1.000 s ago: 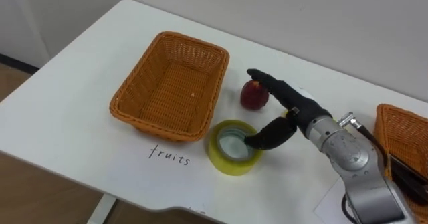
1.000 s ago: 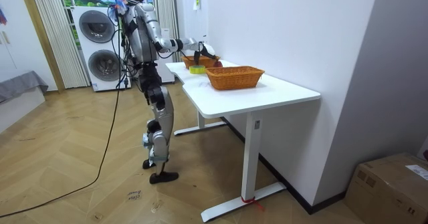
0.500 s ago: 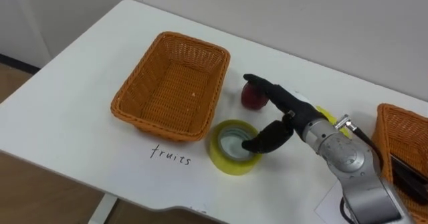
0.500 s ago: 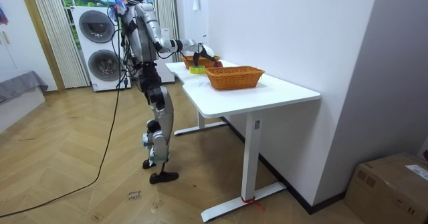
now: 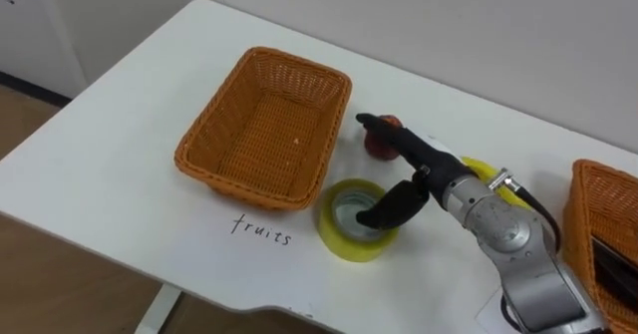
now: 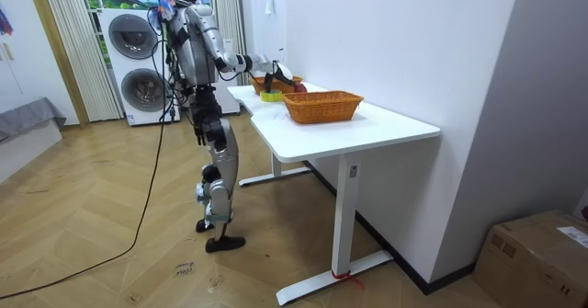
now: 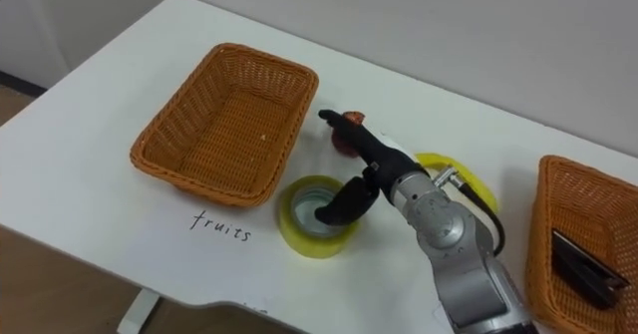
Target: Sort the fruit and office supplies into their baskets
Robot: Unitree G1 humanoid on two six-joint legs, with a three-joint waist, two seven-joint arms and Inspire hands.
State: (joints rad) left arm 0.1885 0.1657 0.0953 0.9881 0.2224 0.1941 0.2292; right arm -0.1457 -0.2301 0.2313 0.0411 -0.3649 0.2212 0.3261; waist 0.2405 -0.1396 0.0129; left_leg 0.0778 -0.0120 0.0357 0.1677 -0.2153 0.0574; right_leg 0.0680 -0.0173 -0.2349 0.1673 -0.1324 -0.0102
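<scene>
Right hand spread, grasping nothing: fingers reach over the small red round fruit, thumb dips into the core of the yellow tape roll. Both lie on the white table, just beside the orange wicker basket with the handwritten "fruits" label; it holds nothing. Second wicker basket holds one dark flat item. Yellow item lies behind the forearm. Judgement: sorting barely begun; fruit and tape remain.
</scene>
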